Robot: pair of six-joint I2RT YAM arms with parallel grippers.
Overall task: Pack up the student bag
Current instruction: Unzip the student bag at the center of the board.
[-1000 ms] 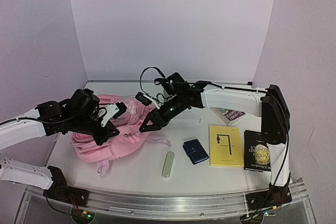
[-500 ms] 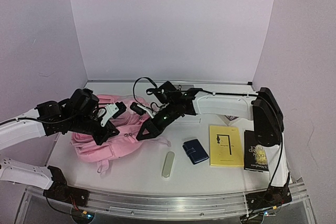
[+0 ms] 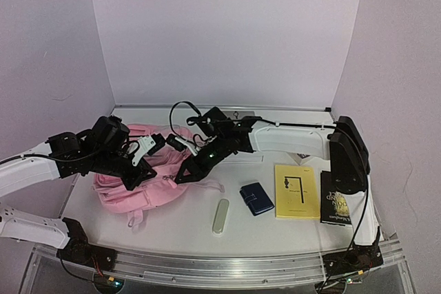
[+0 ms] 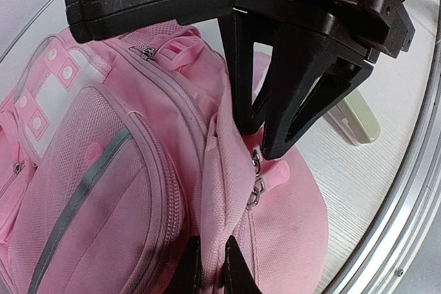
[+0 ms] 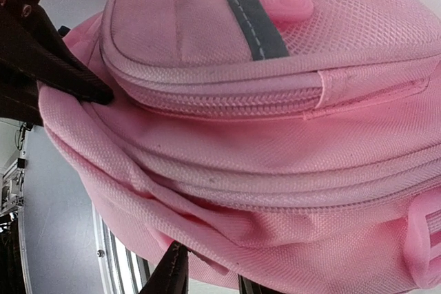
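The student bag (image 3: 131,191) is a pink backpack lying flat on the left half of the table. It fills the left wrist view (image 4: 103,170) and the right wrist view (image 5: 275,135). My left gripper (image 3: 140,172) is shut on a raised fold of the bag's fabric (image 4: 210,270), just left of a cluster of metal zip pulls (image 4: 256,177). My right gripper (image 3: 181,177) reaches in from the right and presses onto the bag's near-right edge. Its fingers (image 4: 286,122) stand a little apart, right above the zip pulls. A pink fabric ridge (image 5: 213,266) lies between them.
A pale oblong case (image 3: 220,215) lies near the front, right of the bag. Further right are a dark blue wallet (image 3: 256,198), a yellow book (image 3: 297,191) and a black book (image 3: 337,197). Another book (image 3: 300,151) shows beneath the right arm.
My right gripper has moved left and down onto the bag's edge, close to the left gripper. The left gripper has kept its hold and stayed in place.
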